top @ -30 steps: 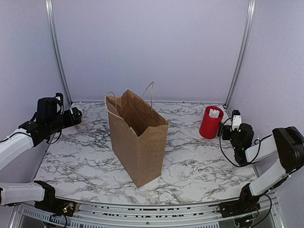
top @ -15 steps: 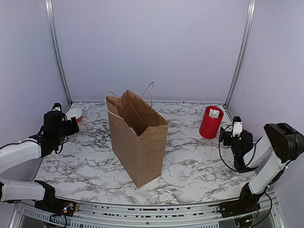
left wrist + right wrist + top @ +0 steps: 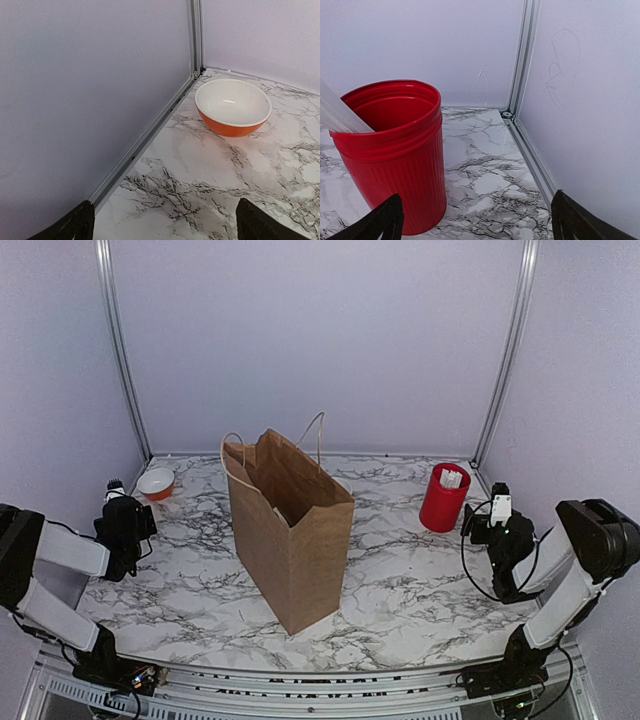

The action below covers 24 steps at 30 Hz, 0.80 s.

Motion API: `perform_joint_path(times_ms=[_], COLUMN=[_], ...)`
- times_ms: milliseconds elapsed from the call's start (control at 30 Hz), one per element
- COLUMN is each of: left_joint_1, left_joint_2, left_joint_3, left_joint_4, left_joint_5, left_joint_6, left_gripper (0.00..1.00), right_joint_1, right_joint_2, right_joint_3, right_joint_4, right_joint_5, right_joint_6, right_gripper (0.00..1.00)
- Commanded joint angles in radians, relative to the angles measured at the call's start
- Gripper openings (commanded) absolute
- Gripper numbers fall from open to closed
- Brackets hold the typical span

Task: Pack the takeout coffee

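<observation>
The takeout coffee is out of view in every frame. A tall brown paper bag (image 3: 290, 530) stands open in the middle of the marble table (image 3: 420, 590); its inside is mostly hidden. My left gripper (image 3: 128, 520) hovers low at the table's left side, open and empty (image 3: 167, 222), pointing at an orange bowl (image 3: 233, 107). My right gripper (image 3: 497, 525) sits at the right side, open with nothing between its fingers (image 3: 475, 220), just right of a red cup (image 3: 395, 155).
The orange bowl (image 3: 156, 482), white inside, sits in the back left corner. The red cup (image 3: 443, 498) holds white sticks (image 3: 340, 117) near the back right corner. Grey walls and metal rails (image 3: 150, 137) border the table on three sides.
My left arm has drawn back and down toward the near left, uncovering the orange bowl. My right arm folded back slightly early on, then stayed still. Both grippers stay open.
</observation>
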<state>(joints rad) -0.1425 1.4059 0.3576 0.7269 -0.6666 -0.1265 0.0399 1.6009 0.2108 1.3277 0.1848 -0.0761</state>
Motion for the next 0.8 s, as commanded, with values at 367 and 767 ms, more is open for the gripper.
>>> perform_joint_path(times_ms=[367, 767], left_joint_1=[0.075, 0.14], left_joint_2=[0.086, 0.119], left_joint_3=[-0.076, -0.099], left_joint_4=[0.428, 0.485], left_joint_5=[0.254, 0.593], left_joint_6=[0.077, 0.116], left_gripper=[0.99, 0.99], right_joint_1=[-0.009, -0.009], right_joint_2=[-0.002, -0.002], right_joint_3=[0.018, 0.017], right_joint_4=[0.028, 0.028], right_joint_5=[0.007, 0.006], right_joint_6=[0.003, 0.003], right_gripper=[1.0, 1.0])
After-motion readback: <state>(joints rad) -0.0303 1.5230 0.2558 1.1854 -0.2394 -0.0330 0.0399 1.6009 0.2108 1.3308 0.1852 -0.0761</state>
